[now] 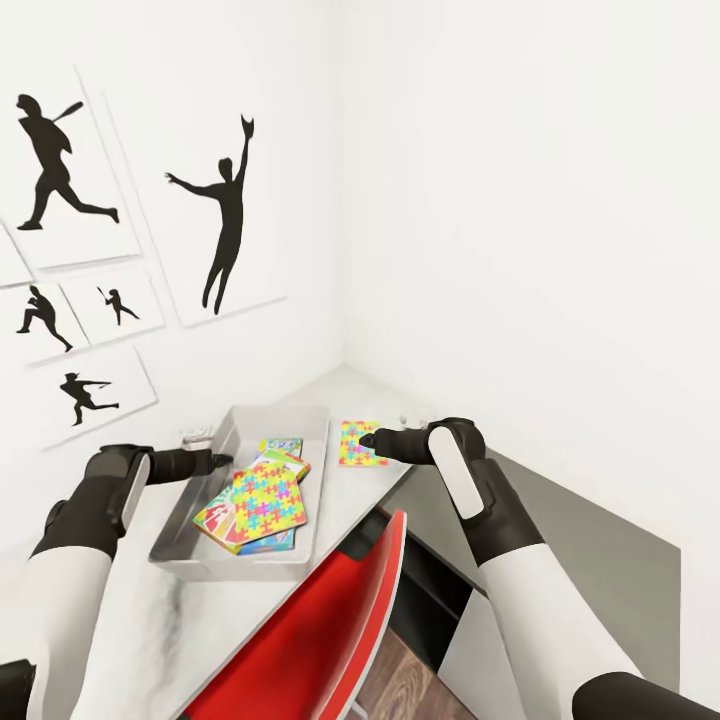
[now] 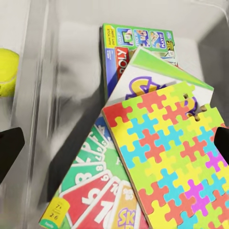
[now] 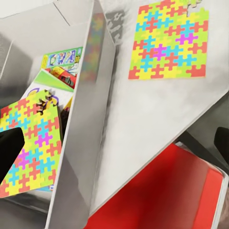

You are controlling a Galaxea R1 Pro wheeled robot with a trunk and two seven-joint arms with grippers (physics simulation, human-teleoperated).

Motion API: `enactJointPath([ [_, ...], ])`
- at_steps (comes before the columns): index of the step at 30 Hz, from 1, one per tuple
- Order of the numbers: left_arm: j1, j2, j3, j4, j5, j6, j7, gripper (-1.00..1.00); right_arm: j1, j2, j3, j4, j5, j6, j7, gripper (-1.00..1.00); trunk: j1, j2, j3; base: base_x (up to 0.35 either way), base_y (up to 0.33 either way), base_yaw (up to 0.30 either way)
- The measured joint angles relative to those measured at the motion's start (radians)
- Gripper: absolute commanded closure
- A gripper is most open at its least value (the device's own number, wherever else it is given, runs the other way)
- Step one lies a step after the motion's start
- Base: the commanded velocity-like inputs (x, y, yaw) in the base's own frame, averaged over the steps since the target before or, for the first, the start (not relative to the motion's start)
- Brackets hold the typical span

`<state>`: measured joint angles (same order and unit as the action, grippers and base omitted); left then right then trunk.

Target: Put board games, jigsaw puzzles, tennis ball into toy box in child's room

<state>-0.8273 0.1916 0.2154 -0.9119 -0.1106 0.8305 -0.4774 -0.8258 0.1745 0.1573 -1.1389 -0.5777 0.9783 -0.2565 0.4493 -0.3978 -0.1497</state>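
The toy box (image 1: 245,571) stands on the table (image 1: 130,620). Inside it, one jigsaw puzzle (image 1: 262,497) (image 2: 171,157) lies on top of the SKIP-BO board game (image 1: 222,522) (image 2: 90,191), a green-edged one (image 2: 157,67) and a blue one (image 1: 283,445) (image 2: 138,38). A second jigsaw puzzle (image 1: 352,445) (image 3: 167,40) lies flat on the table just right of the box. The tennis ball (image 2: 7,71) rests outside the box wall. My left gripper (image 1: 222,461) (image 2: 114,145) hangs open over the box's left side. Over the second puzzle, my right gripper (image 1: 368,441) (image 3: 114,145) is open and holds nothing.
A red chair (image 1: 330,620) (image 3: 162,195) is pushed in at the table's front edge below my right arm. A lower dark-grey cabinet (image 1: 580,530) joins the table on the right. White walls with baseball silhouettes (image 1: 225,215) close the corner behind.
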Motion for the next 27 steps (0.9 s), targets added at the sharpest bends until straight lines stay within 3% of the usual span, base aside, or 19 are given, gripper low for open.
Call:
enactJointPath([
  [16,0.000,0.005,0.003,-0.055,-0.001,0.014,-0.001,-1.00,0.000,0.000,0.000,0.000,0.000,0.000,0.000,-1.00,0.000,0.000,0.002,0.000,0.003,0.000],
  [27,0.000,0.007,0.003,-0.058,-0.003,0.016,0.000,-1.00,0.000,0.000,0.000,0.000,-0.001,-0.001,-0.001,-1.00,0.000,0.000,0.002,0.000,0.107,0.000],
])
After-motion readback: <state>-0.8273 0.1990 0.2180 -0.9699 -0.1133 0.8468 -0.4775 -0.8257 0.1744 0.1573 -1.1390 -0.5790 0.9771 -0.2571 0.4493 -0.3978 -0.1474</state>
